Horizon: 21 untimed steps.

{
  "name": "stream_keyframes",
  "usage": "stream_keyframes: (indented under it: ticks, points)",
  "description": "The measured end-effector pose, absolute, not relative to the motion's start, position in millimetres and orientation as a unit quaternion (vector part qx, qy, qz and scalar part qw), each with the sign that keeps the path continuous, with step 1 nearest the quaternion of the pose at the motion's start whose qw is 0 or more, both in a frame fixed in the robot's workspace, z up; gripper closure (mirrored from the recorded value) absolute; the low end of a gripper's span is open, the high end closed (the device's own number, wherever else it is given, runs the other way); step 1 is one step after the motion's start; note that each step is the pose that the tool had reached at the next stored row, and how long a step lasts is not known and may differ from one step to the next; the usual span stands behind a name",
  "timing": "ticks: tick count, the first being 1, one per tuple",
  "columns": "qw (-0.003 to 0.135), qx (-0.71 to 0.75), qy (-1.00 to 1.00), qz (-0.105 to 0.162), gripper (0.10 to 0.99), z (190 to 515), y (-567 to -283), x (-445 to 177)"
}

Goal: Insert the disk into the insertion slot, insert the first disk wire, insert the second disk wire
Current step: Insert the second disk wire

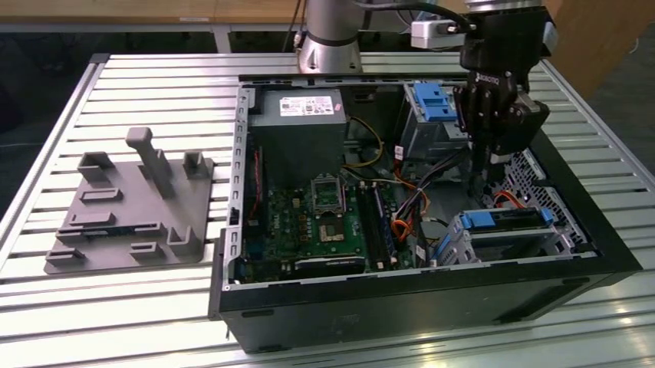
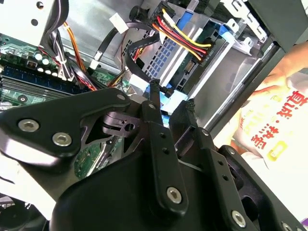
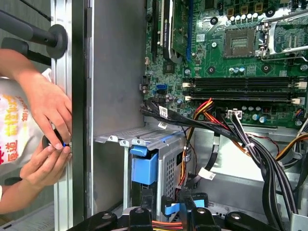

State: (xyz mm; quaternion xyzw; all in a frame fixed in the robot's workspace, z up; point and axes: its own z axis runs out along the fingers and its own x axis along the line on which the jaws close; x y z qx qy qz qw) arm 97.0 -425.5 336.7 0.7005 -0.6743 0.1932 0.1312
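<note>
- Hanging over the open computer case (image 1: 409, 307) on the exterior view's right, the gripper (image 2: 172, 96) points down toward the drive bay. It is partly open and not clamped on anything.
- We see the disk (image 1: 507, 220) lying flat inside the insertion slot (image 1: 511, 244), at the case corner nearest the camera in the exterior view. Its blue frame sits level in the cage, so we judge the first step done.
- In the second wrist view, a bundle of yellow, red and black wires (image 2: 186, 39) ends in a connector at the disk's end. We cannot say whether it is fully seated. We read the arm's place just above as work on the wiring.
- The taller cage (image 1: 430, 115), with its blue latch, stands apart from the disk, farther from the camera and beside the motherboard (image 1: 317, 222).
- A person's hands (image 3: 48, 125) meet just outside the case wall, perhaps adjusting something small there.
- The case rests on a slatted metal table (image 1: 153, 92). A grey fixture plate (image 1: 133, 207) with posts lies on the exterior view's left, and wooden furniture (image 1: 123, 9) edges the room behind.
</note>
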Motion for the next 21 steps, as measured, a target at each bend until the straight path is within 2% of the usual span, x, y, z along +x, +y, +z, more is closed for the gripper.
stream_keyframes:
  ticks: [11, 13, 14, 21]
  points:
    - [0.128, 0.704, -0.672, 0.191, 0.729, 335.4, -428.0, 98.2]
    - [0.128, 0.704, -0.672, 0.191, 0.745, 335.2, -428.4, 98.2]
    - [0.127, 0.704, -0.672, 0.191, 0.816, 335.1, -428.7, 98.2]
    - [0.125, 0.705, -0.672, 0.189, 0.816, 334.1, -431.3, 98.3]
